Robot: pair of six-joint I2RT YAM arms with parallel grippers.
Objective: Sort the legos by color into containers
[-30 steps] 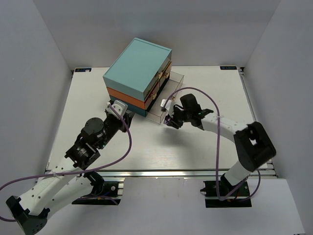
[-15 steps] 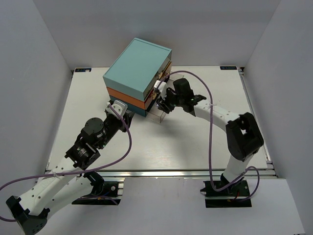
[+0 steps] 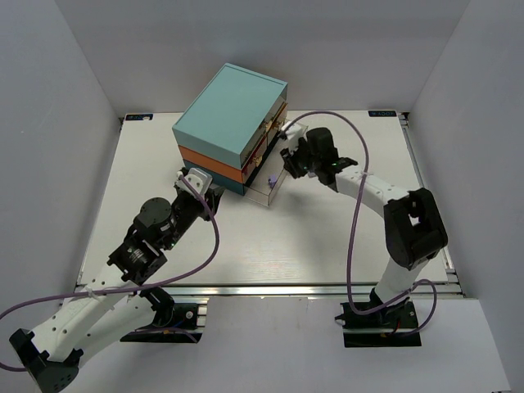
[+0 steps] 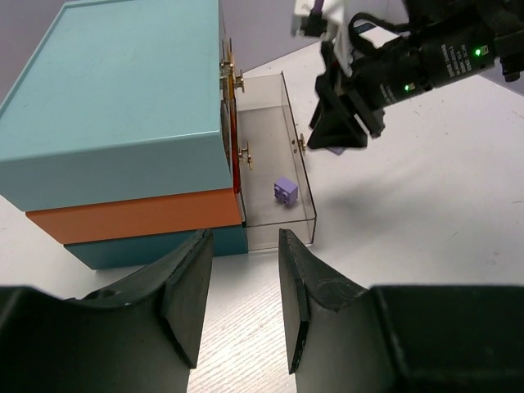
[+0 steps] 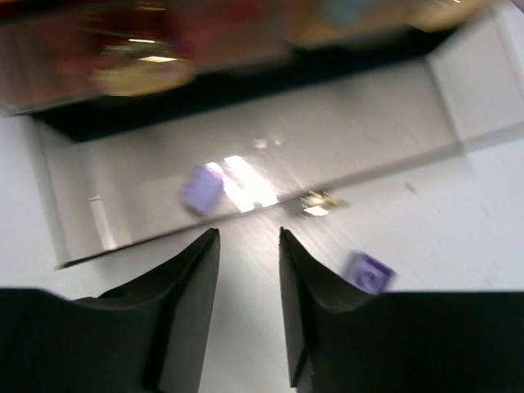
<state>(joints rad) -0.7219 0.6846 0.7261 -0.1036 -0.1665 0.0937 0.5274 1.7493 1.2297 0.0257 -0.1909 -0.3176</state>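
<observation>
The chest (image 3: 230, 108) has light-teal, orange and blue layers. Its clear bottom drawer (image 3: 267, 196) is pulled out to the right. One lavender lego (image 3: 271, 181) lies in the drawer, and it shows in the left wrist view (image 4: 285, 190) and the right wrist view (image 5: 202, 189). My right gripper (image 3: 288, 158) hovers open and empty over the drawer's front wall (image 5: 270, 201). A second lavender shape (image 5: 370, 272) shows beside its right finger; I cannot tell whether it is a brick or a reflection. My left gripper (image 3: 214, 190) is open and empty near the chest's near corner.
The drawer's gold handle (image 5: 315, 201) sits just ahead of my right fingertips. Upper drawers with gold handles (image 4: 232, 75) are closed. The right arm (image 4: 426, 57) reaches in from the right of the drawer. White walls enclose the table (image 3: 327, 237).
My right gripper moved from beside the drawer up over it, then back a little to the right. A lavender lego now lies in the drawer. The left arm has not moved.
</observation>
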